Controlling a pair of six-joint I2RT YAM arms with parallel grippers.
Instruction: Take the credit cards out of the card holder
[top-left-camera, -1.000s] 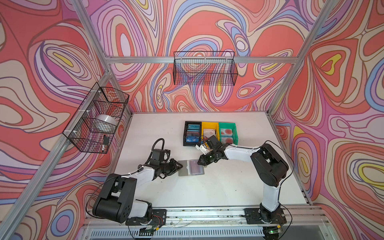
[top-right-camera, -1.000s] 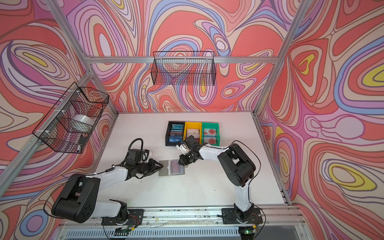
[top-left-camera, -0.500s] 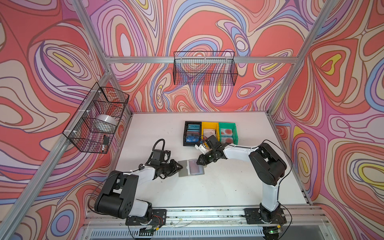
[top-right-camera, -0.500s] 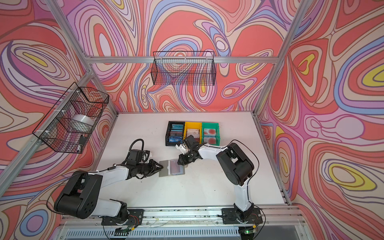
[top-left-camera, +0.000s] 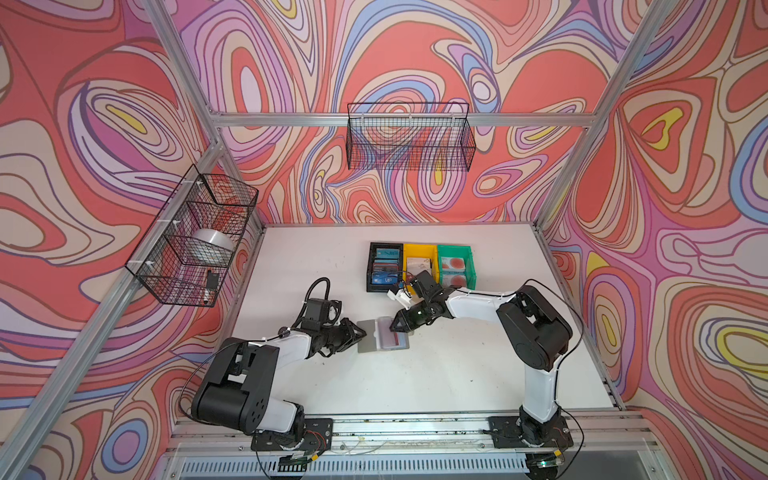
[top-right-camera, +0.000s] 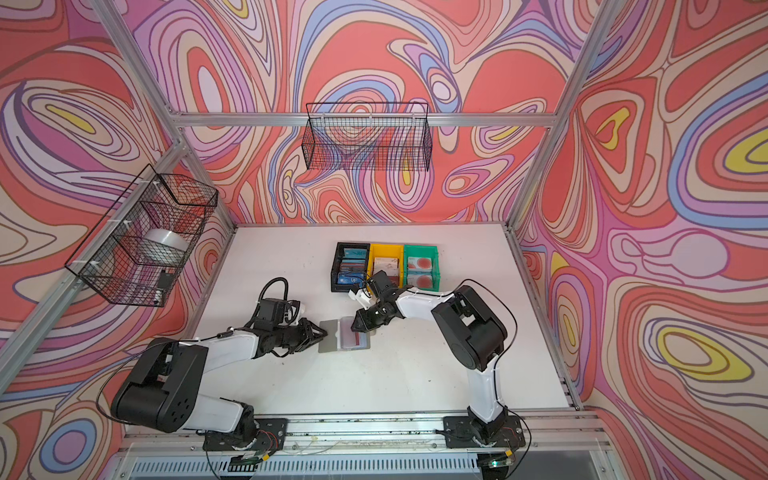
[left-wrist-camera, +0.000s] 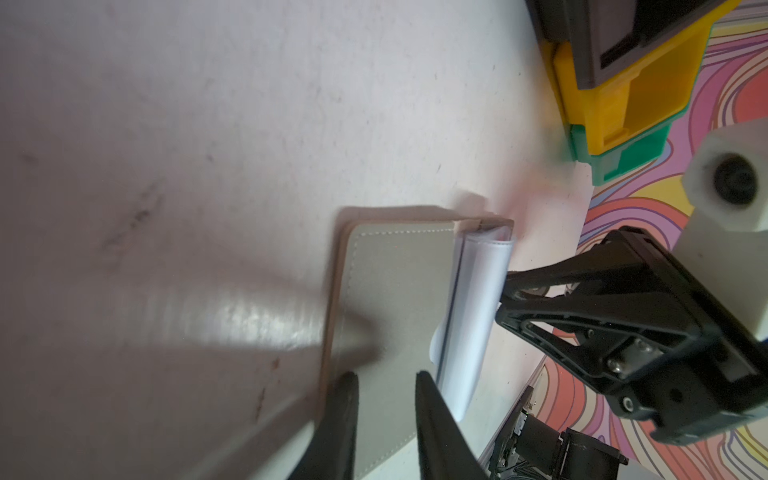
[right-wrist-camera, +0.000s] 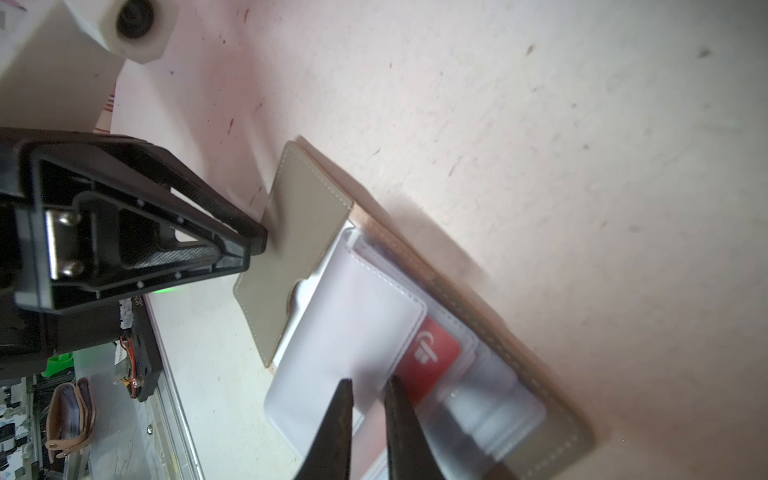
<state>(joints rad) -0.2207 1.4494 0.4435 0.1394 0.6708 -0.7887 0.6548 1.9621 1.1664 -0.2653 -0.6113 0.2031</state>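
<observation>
Both top views, white worktop (top-left-camera: 457, 374), swirl-patterned walls (top-left-camera: 124, 124), left end effector (top-left-camera: 362, 332) and right end effector (top-left-camera: 393, 328) slightly parted at card holder (top-left-camera: 374, 344)

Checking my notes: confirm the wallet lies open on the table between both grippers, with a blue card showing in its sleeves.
Not blue: the card showing in the wallet is red, as the right wrist view shows. The rest holds.
</observation>
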